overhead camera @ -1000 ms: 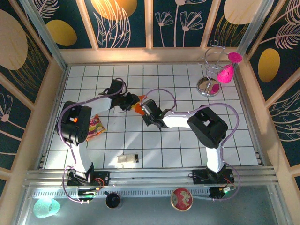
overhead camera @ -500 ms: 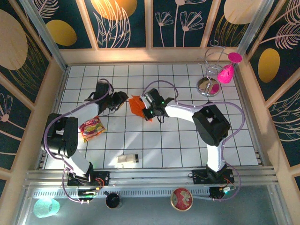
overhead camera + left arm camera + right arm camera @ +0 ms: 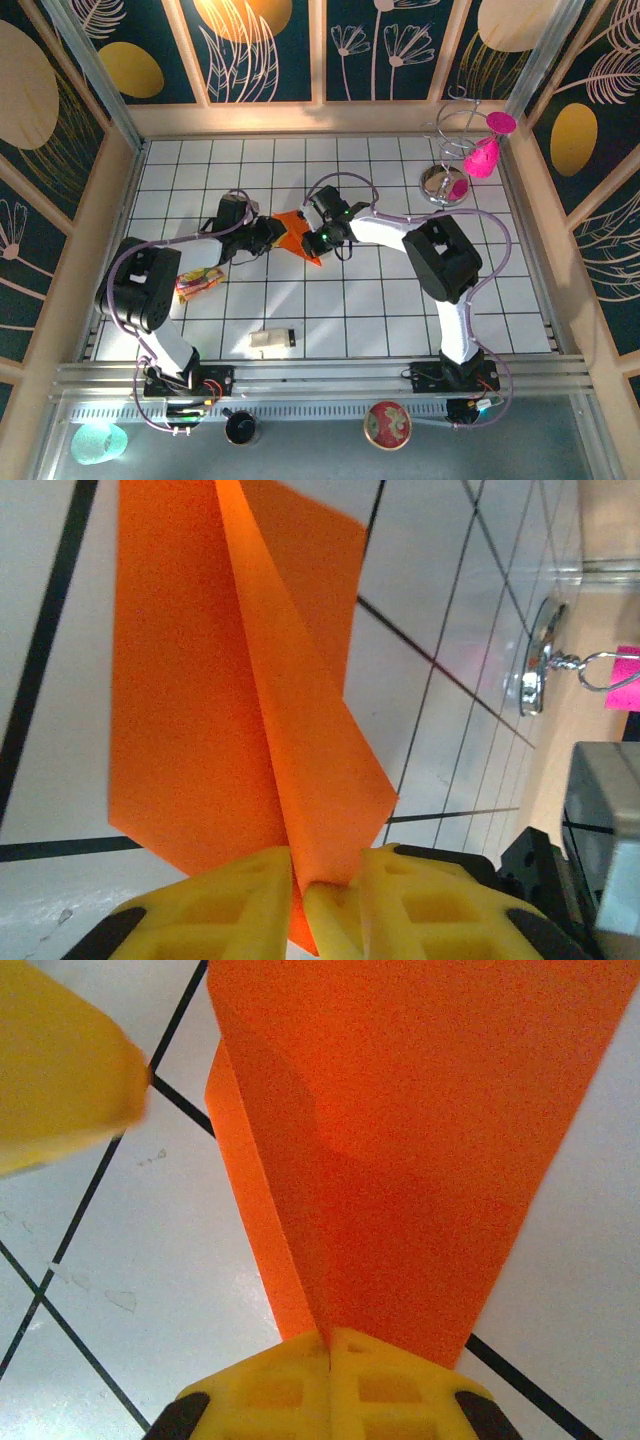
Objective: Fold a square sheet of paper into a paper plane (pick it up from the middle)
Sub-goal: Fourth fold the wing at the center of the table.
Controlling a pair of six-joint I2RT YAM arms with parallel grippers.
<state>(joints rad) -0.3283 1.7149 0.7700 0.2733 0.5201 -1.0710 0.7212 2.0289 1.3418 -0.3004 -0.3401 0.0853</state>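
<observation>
Centrally over the white tiled table (image 3: pixel 400 300), a bright orange folded paper (image 3: pixel 293 228) is held by the right gripper only, just above the middle of the top view. The left gripper (image 3: pixel 273 236) is part open at its left side and it is gripped from the right by the right gripper (image 3: pixel 311 240), the two lying close together with the paper between them.

In the left wrist view the paper (image 3: pixel 210 700) is seen as a pointed shape with a raised centre crease running up the frame. The left gripper (image 3: pixel 322 890) is part open at its lower end, with the yellow fingers (image 3: pixel 210 915) not closed on the crease.

In the right wrist view the paper (image 3: pixel 420 1140) widens towards the top of the frame. Its narrow end is pinched by the right gripper (image 3: pixel 330 1355), whose fingers are closed tight on it. A blurred yellow finger (image 3: pixel 55 1070) is seen at the upper left.

A small multicoloured crinkled wrapper (image 3: pixel 198 282) lies at the left of the top view, a small beige block (image 3: pixel 270 342) at the lower middle, and a chrome wire stand with pink pieces (image 3: pixel 447 182) at the upper right.
</observation>
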